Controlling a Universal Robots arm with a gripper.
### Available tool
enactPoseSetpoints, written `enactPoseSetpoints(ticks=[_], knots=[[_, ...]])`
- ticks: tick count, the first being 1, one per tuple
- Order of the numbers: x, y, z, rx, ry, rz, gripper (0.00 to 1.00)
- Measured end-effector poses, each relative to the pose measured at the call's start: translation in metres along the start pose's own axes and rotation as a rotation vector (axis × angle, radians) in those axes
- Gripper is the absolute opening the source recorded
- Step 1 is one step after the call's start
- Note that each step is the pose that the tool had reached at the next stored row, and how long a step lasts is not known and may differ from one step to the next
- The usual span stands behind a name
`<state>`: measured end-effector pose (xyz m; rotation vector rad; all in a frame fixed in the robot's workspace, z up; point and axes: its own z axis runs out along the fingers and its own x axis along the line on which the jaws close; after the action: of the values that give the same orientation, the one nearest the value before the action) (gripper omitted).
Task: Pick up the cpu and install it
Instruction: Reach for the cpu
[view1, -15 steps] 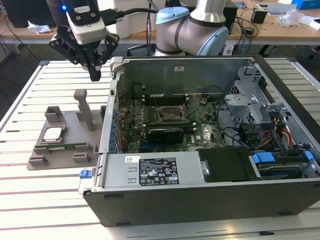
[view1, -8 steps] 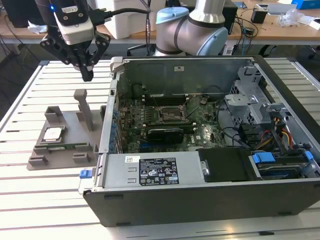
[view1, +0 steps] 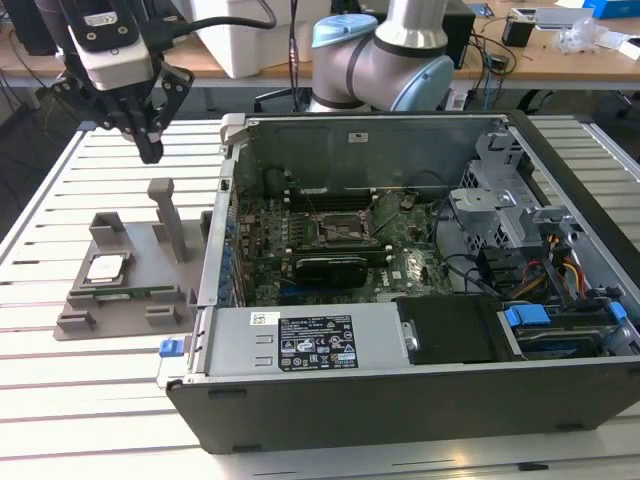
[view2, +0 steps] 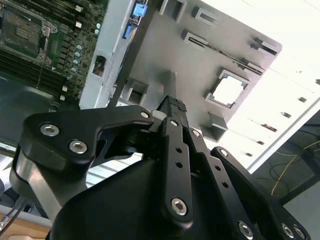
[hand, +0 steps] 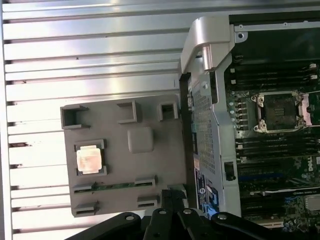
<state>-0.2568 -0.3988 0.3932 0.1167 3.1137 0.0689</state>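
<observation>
We see the arm's black metal fingers (view1: 150, 148) (view2: 174, 114) (hand: 170, 206) pressed together at their tips, holding nothing and touching nothing. They hang in the air, pointing down, over the white slatted bench (view1: 60, 400).

Below the fingers and well apart from them lies the cpu (view1: 106, 268) (view2: 228, 91) (hand: 89, 159), a small flat square chip with a shiny silver top. It sits in a square pocket of the grey plastic tray (view1: 70, 320) (hand: 115, 165), flat, with its silver face up towards the fingers. We can make out no long axis, since it looks square, and its edges run in line with the tray's edges. A grey upright post (view1: 165, 215) of the tray stands between the cpu and the open black and silver computer case (view1: 400, 400). The case lies beside the tray, and the empty processor socket (view1: 340, 228) (hand: 277, 111) on its green board is further from the fingers than the cpu is.
</observation>
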Motion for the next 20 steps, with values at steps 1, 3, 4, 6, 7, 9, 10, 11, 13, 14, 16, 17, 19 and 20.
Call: enactPoseSetpoints(ticks=[1,3,4,6,7,9,10,11,13,14,16,17,19,20], knots=[[0.0033,-0.0002,-0.0001,0.0001,0.0000,0.000,0.11],[0.0122,-0.0009,-0.0002,0.0000,-0.0001,0.000,0.11],[0.0180,-0.0013,-0.0004,0.0001,0.0000,0.000,0.11],[0.0272,-0.0020,-0.0006,0.0001,0.0000,0.000,0.11],[0.0327,-0.0025,-0.0007,0.0000,-0.0001,0.000,0.11],[0.0444,-0.0033,-0.0010,0.0001,0.0000,0.000,0.11],[0.0496,-0.0037,-0.0011,0.0001,0.0000,0.000,0.11],[0.0578,-0.0043,-0.0012,0.0000,0.0000,0.000,0.11],[0.0659,-0.0049,-0.0014,0.0000,0.0000,0.000,0.11],[0.0690,-0.0051,-0.0015,0.0000,0.0000,0.000,0.11],[0.0777,-0.0058,-0.0017,0.0001,0.0000,0.000,0.11],[0.0804,-0.0060,-0.0018,0.0001,0.0001,0.000,0.11],[0.0909,-0.0068,-0.0019,0.0000,-0.0001,0.000,0.11],[0.0939,-0.0070,-0.0020,0.0001,0.0000,0.000,0.11]])
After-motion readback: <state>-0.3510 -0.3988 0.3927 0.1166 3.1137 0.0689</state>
